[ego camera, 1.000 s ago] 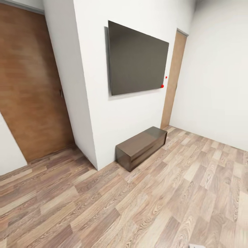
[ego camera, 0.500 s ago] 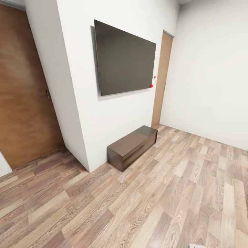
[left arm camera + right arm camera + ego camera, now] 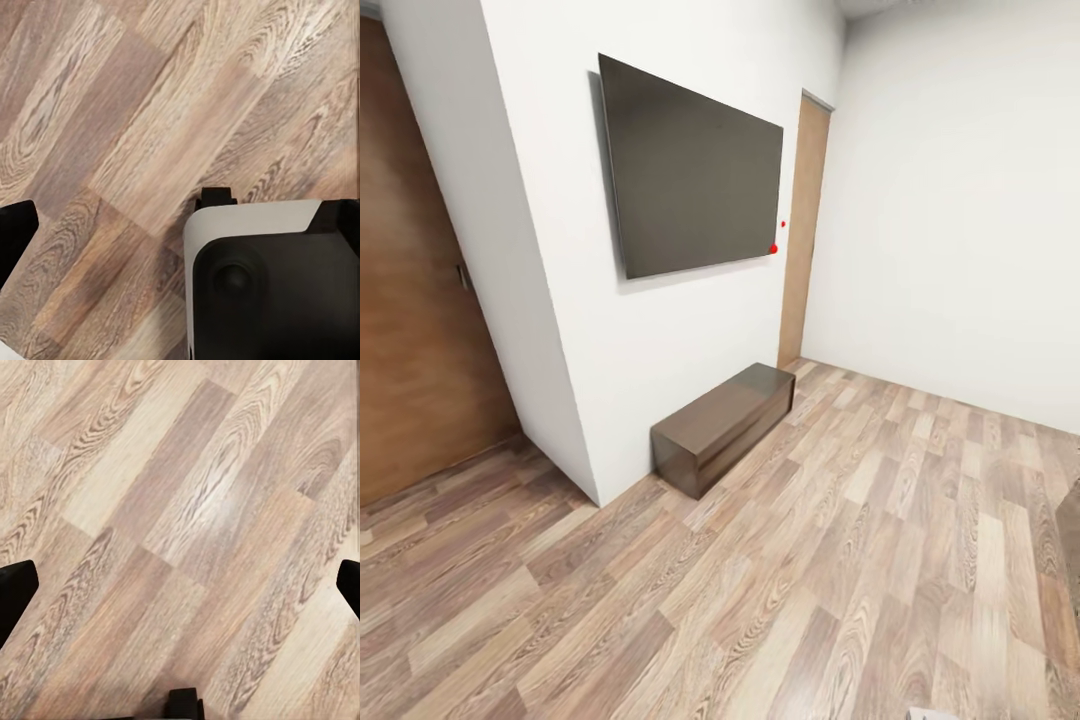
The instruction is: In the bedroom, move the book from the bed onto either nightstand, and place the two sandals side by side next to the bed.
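I am on the wood-plank floor (image 3: 840, 560) of a white-walled room. The book, the nightstand and the sandals are out of view, and only an edge of the bed shows at the right of the head view. In the right wrist view my right gripper (image 3: 180, 592) hangs open over bare planks, its black fingertips (image 3: 15, 592) at the picture's two edges with nothing between them. In the left wrist view my left gripper (image 3: 180, 225) is open too, with one black fingertip (image 3: 15, 232) over the floor, and a white and black part of my own body (image 3: 270, 285) lies beside it.
A long low dark brown bench (image 3: 722, 425) stands against the white wall under a wall-mounted dark screen (image 3: 695, 185). The wall's corner (image 3: 575, 470) juts out beside a wide brown door (image 3: 415, 330). A narrow door (image 3: 800, 230) is at the far end. Open floor stretches to the right.
The whole picture has slid left, so the camera has turned right; bench, screen and doors kept their places in the room.
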`<state>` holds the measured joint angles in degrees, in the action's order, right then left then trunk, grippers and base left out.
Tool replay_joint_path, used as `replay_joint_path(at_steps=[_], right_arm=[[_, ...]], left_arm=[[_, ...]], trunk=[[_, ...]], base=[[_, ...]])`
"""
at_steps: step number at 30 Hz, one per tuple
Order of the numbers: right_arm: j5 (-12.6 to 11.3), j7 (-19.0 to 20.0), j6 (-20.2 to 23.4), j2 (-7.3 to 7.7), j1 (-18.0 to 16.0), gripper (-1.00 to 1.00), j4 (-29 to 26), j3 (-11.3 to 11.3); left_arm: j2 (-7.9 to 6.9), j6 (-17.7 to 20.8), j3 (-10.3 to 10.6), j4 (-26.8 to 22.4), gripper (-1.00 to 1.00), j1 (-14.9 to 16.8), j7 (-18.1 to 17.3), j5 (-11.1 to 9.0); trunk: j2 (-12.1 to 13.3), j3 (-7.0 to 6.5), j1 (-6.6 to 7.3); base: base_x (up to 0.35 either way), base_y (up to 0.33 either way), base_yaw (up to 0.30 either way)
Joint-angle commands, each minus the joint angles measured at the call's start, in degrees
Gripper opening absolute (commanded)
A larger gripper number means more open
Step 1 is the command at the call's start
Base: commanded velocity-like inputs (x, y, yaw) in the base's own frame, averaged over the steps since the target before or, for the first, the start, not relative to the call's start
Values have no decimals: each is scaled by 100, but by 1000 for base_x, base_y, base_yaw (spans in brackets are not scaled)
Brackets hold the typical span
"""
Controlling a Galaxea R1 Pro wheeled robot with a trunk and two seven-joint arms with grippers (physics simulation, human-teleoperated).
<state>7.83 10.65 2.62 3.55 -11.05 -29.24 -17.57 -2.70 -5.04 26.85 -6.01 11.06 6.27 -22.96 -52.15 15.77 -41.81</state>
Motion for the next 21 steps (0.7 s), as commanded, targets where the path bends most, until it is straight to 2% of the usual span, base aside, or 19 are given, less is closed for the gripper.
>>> replay_joint_path(at_steps=[1, 8, 21], right_arm=[[60, 51, 28, -8, -4, 100, -11, -48], [63, 51, 28, -11, -5, 100, -11, -45], [60, 51, 28, -12, -4, 100, -6, -42]], left_arm=[[1, -34, 48, -6, 100, 1, 20, -49], [12, -234, 42, -14, 100, 1, 17, -55], [9, -266, 71, -13, 100, 16, 36, -16]], trunk=[[-5, 7, -1], [-5, 7, -1], [-5, 7, -1]], base=[[0, 0, -164], [0, 0, -164], [35, -22, -160]])
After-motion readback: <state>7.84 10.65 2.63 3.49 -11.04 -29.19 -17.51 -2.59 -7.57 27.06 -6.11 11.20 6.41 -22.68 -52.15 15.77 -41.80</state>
